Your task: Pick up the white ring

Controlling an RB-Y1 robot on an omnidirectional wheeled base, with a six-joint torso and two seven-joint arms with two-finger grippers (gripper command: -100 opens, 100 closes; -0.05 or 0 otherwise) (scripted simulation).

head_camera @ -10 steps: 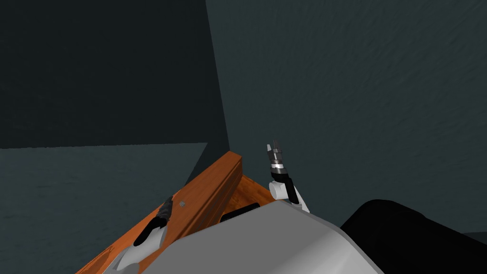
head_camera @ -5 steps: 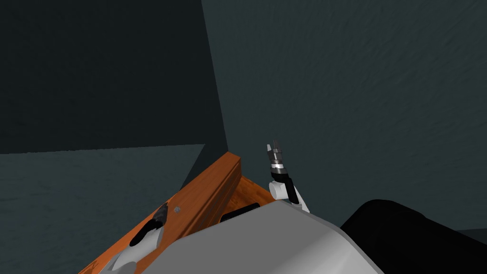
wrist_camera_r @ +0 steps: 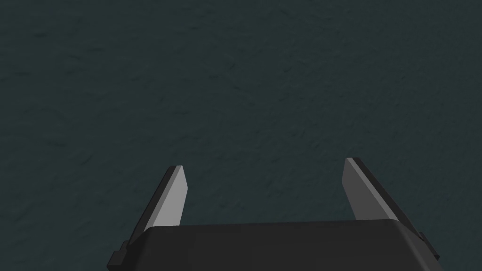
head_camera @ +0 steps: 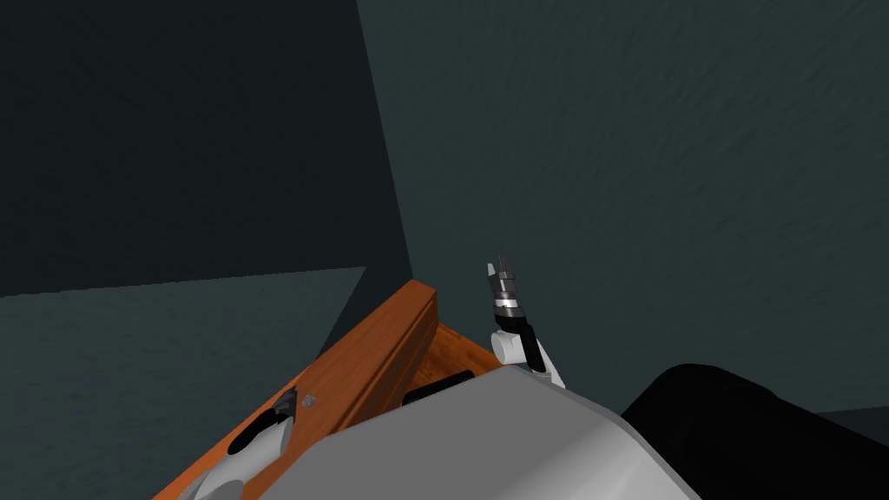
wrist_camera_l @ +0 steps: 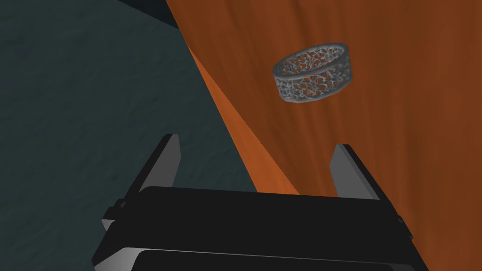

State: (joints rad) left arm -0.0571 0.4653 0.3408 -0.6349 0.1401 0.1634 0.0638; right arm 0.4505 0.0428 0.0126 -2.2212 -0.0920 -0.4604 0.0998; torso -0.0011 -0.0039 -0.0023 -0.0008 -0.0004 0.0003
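The ring (wrist_camera_l: 313,71) is a small grey openwork band lying on an orange-brown wooden top (wrist_camera_l: 400,117). My left gripper (wrist_camera_l: 256,142) is open and holds nothing. The ring lies a short way beyond its fingertips, off toward one finger (wrist_camera_l: 347,169); the other finger (wrist_camera_l: 165,160) hangs past the wood's edge over the dark teal floor. In the head view the ring (head_camera: 308,400) is a tiny speck just beside the left gripper (head_camera: 285,404), low at the left. My right gripper (head_camera: 499,269) is held up at the middle, open (wrist_camera_r: 263,163) and empty.
The wooden top (head_camera: 382,347) runs as a slanted plank-like edge from the lower left toward the middle, with a lower wooden part (head_camera: 456,347) behind it. Dark teal floor (head_camera: 130,365) and walls surround it. A black area (head_camera: 764,434) lies at the lower right.
The whole head picture has shifted, so I have moved. The wood, ring and left gripper slid down and left together. The gripper remains beside the ring. The right arm is unchanged.
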